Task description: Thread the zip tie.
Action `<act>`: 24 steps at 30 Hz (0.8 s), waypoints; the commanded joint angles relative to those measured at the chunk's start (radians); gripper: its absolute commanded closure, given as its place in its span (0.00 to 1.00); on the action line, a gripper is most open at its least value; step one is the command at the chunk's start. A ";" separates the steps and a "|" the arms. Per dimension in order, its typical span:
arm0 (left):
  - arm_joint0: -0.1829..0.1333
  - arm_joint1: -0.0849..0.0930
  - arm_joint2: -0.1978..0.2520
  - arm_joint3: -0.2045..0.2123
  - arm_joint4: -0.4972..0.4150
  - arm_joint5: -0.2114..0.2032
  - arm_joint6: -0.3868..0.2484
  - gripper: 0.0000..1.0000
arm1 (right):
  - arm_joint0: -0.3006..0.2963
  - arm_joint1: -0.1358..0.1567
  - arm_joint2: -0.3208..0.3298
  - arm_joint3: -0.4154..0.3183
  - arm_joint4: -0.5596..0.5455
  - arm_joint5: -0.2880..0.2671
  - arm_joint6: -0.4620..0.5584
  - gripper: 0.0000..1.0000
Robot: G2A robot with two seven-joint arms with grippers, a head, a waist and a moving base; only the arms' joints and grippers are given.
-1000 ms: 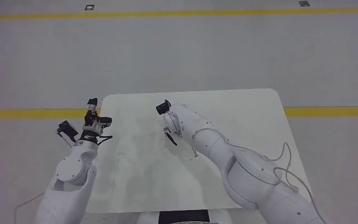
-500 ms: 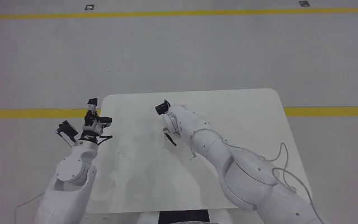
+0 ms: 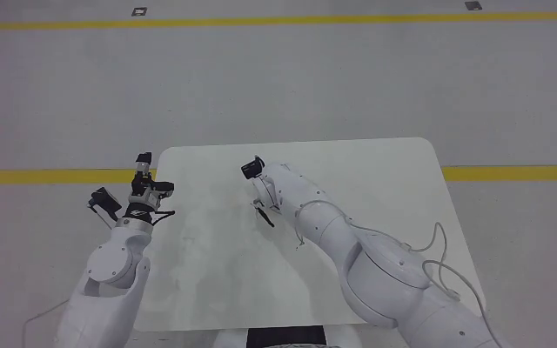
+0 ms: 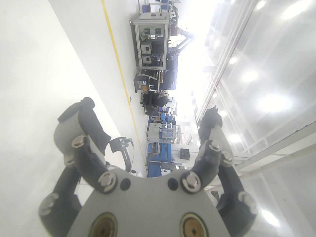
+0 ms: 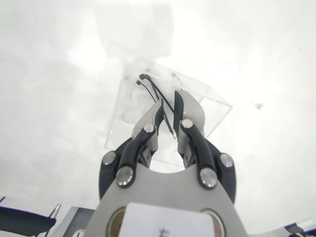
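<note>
- Zip ties (image 5: 142, 76), two thin black ones, lie crossed inside a clear box (image 5: 209, 94), their heads at the end away from the right wrist camera.
- One tie's strap runs between the fingers of the right gripper (image 5: 169, 99), which reaches down into the box.
- Its fingers (image 5: 179, 104) stand slightly apart, one on each side of that strap, with a gap showing, so they are not clamped on it.
- The box sits on the white bench (image 3: 374, 174), towards its middle.
- At the bench's left edge, well apart from the box, the left gripper (image 4: 148, 118) hangs with its fingers spread wide and nothing between them.
- Past the bench's far edge lies grey floor crossed by a yellow line (image 3: 278, 19).
</note>
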 commanded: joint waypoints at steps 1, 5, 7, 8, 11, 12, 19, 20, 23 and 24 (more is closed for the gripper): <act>0.000 0.000 0.000 0.000 0.000 0.000 0.000 0.00 | 0.000 -0.002 0.002 0.005 -0.003 -0.003 0.003 0.87; 0.000 0.000 0.000 0.000 0.000 0.000 0.000 0.00 | -0.001 -0.007 0.007 0.012 -0.009 -0.005 0.005 0.98; 0.000 0.000 0.000 0.000 0.000 0.000 0.000 0.00 | 0.000 -0.009 0.010 0.016 -0.012 -0.005 0.005 1.00; 0.000 0.000 0.000 0.000 0.000 0.000 0.000 0.00 | 0.000 -0.010 0.011 0.018 -0.014 -0.005 0.005 1.00; 0.000 0.000 0.000 0.000 0.000 0.000 0.000 0.00 | 0.004 -0.013 0.014 0.020 -0.020 -0.004 0.010 1.00; 0.000 0.000 0.000 0.000 0.000 0.000 0.000 0.00 | 0.006 -0.013 0.015 0.021 -0.022 -0.005 0.011 1.00; 0.000 0.000 0.000 0.000 0.000 0.000 0.000 0.00 | 0.022 -0.014 0.030 0.017 -0.031 -0.013 0.028 1.00; 0.000 0.000 0.000 0.000 0.000 0.000 0.000 0.00 | 0.024 -0.013 0.032 0.016 -0.030 -0.017 0.031 1.00; 0.000 0.000 0.000 0.000 0.000 0.000 0.000 0.00 | 0.029 -0.010 0.041 0.014 -0.028 -0.036 0.043 1.00; 0.000 0.000 0.000 0.000 0.000 0.000 0.000 0.00 | 0.030 -0.008 0.046 0.013 -0.026 -0.046 0.047 1.00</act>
